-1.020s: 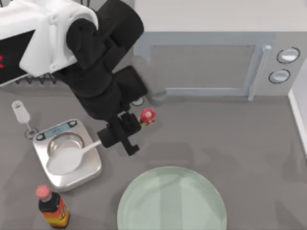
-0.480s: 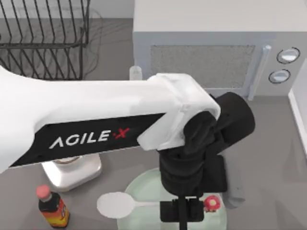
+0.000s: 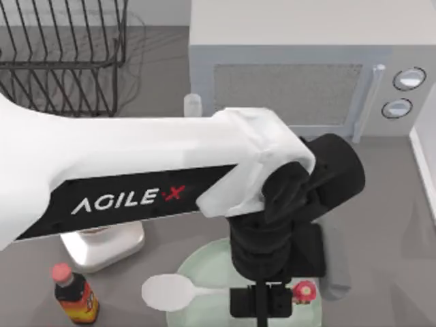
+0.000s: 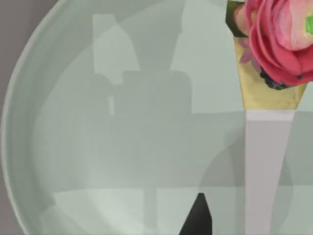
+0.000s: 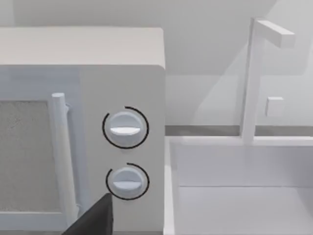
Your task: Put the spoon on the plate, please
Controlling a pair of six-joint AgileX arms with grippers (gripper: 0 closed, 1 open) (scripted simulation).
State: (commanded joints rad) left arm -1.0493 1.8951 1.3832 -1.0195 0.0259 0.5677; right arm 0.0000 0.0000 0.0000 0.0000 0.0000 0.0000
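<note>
Since half a second ago the left arm has barely shifted: the spoon (image 3: 178,291) has slid a touch toward the gripper's side of the plate (image 3: 204,262), and the arm's wrist sits slightly lower over it. A full second ago the same spoon lay across the scale (image 3: 102,245), with the gripper at its handle.

Farthest out on the spoon-bowl side of the left gripper (image 3: 261,304) stands a sauce bottle (image 3: 75,294) with a red cap, on the desk (image 3: 388,225). Beyond it, partly under the arm, is the silver scale. The spoon's white bowl hangs over the plate's rim, its thin handle running straight into the gripper, which is pinching the handle partway along. The gripper hovers over the pale green plate. In the left wrist view the plate (image 4: 98,147) lies below, with the handle (image 4: 264,166) crossing it. Just beside the gripper, on the side away from the spoon bowl, is a pink flower (image 3: 304,291), seen close in the wrist view (image 4: 279,39).

Behind the arm stand a wire rack (image 3: 61,54) and a microwave (image 3: 300,82). The right wrist view faces the microwave's dials (image 5: 125,128); I cannot tell how the right gripper (image 5: 95,218) is set.
</note>
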